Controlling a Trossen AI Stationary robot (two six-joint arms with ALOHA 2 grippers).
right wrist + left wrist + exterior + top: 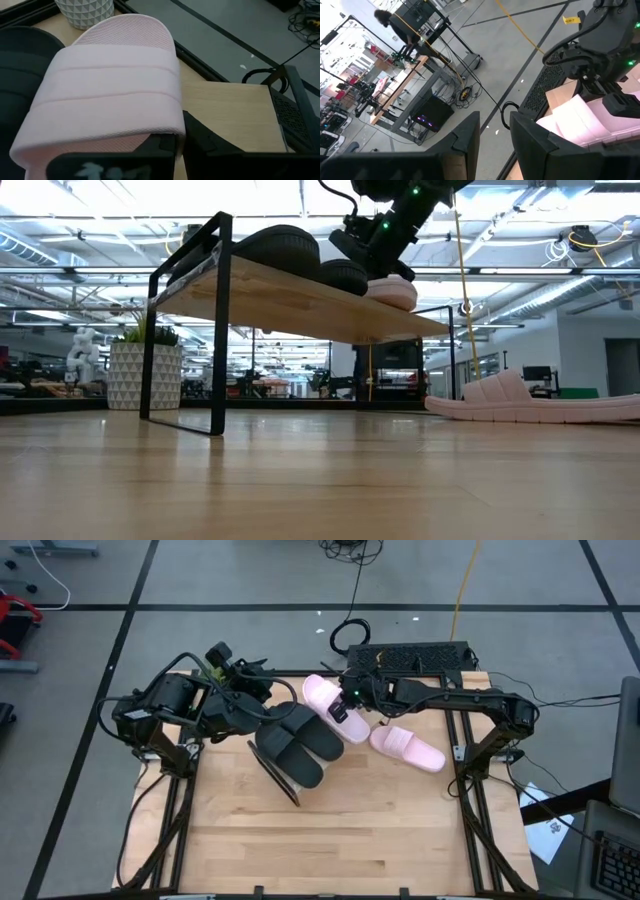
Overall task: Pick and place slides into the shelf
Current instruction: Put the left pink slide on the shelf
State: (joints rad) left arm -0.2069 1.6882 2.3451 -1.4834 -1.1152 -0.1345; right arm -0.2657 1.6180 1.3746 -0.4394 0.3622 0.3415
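Observation:
The shelf (pixel 300 302) stands on the table, its dark end panel (pixel 278 776) toward the near side. Two black slides (pixel 300 745) lie on its board. One pale pink slide (pixel 325 698) lies beside them at the board's far end, soles down (pixel 395 292). My right gripper (pixel 345 712) is shut on it. The second pink slide (pixel 408 747) lies flat on the table to the right of the shelf. My left gripper (pixel 496 135) is open and empty beside the black slides, at the shelf's left side. My right gripper pinches the pink slide where its strap's side (pixel 176 125) meets the sole. One finger (pixel 159 145) is tucked under the strap and the other is outside. It comes slanting down from the table's right. The slide sits level on the shelf board.
A white patterned planter (pixel 213 668) stands at the table's far left corner, close to my left arm. A black perforated box (pixel 410 658) sits at the far edge. The near half of the tabletop (pixel 330 840) is bare wood.

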